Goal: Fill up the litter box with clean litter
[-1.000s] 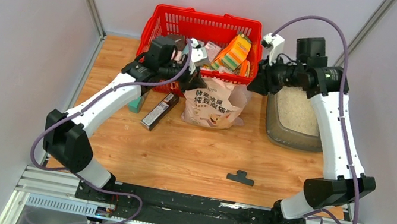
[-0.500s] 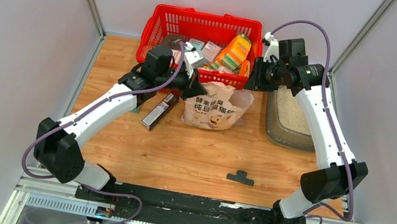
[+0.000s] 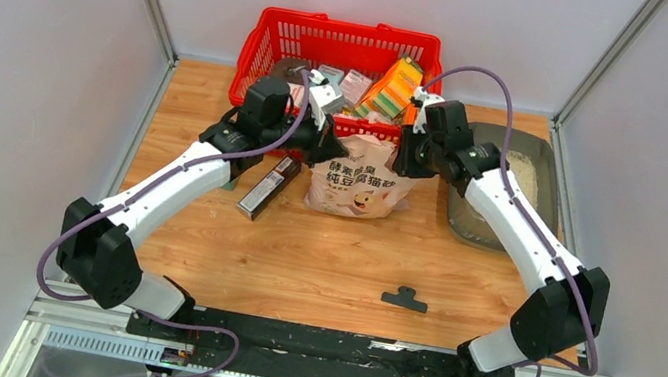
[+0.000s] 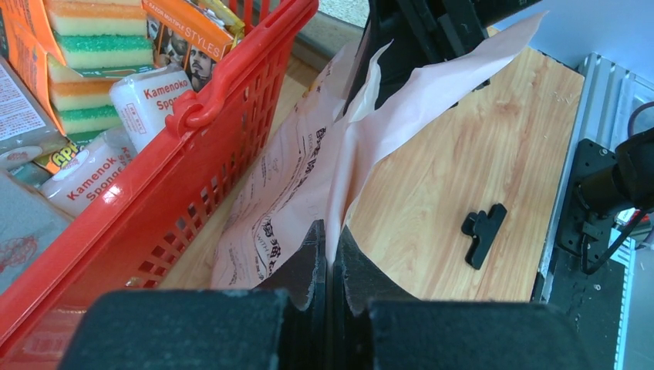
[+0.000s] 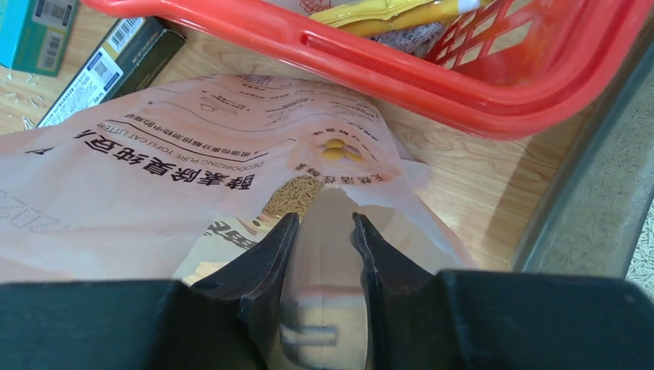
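Observation:
The grey-brown litter box (image 3: 465, 232) lies at the right, with pale clean litter (image 3: 525, 173) in its far part. Its rim (image 5: 601, 208) shows in the right wrist view. The pinkish litter bag (image 3: 355, 187) stands in front of the red basket. My left gripper (image 3: 329, 144) is shut on the bag's upper left edge (image 4: 293, 177), the paper pinched between its jaws (image 4: 330, 239). My right gripper (image 3: 403, 154) is at the bag's upper right, over the bag (image 5: 154, 177). Its jaws (image 5: 324, 223) grip a clear scoop (image 5: 332, 262).
The red basket (image 3: 334, 32) full of packages stands at the back, touching the bag. A black box (image 3: 269, 185) and a teal box (image 3: 231, 175) lie left of the bag. A black clip (image 3: 405, 299) lies on the wood near the front.
My right arm has come down to the bag's upper right corner. The left gripper has kept its hold on the bag's edge.

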Action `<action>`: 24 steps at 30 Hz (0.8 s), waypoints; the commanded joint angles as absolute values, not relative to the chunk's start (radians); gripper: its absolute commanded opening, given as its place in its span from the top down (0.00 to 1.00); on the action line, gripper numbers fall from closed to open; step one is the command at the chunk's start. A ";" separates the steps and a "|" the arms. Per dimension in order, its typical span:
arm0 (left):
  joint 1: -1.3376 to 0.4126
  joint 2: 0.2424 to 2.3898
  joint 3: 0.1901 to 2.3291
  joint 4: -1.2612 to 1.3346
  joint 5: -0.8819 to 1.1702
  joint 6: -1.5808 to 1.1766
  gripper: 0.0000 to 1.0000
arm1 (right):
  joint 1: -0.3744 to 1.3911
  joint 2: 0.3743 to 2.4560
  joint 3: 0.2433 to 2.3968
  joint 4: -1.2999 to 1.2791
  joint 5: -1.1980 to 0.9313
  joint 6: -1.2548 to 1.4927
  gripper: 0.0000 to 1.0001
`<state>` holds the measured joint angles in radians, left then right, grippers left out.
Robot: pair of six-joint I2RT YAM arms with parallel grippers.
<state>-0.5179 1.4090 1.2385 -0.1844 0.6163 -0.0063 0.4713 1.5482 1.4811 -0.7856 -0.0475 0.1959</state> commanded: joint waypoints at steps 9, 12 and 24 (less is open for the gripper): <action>-0.523 1.367 1.284 -0.025 0.658 -0.051 1.00 | 0.459 1.560 1.247 -0.572 -0.194 0.277 1.00; -0.523 1.368 1.285 -0.028 0.653 -0.048 1.00 | 0.428 1.608 1.267 -0.532 -0.375 0.298 1.00; -0.523 1.378 1.310 -0.071 0.632 -0.002 1.00 | 0.376 1.678 1.367 -0.545 -0.656 0.382 1.00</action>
<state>-0.5159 1.4101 1.2385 -0.1898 0.5938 -0.0120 0.3710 1.6344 1.3739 -0.4717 -0.4080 0.2150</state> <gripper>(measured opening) 0.030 0.295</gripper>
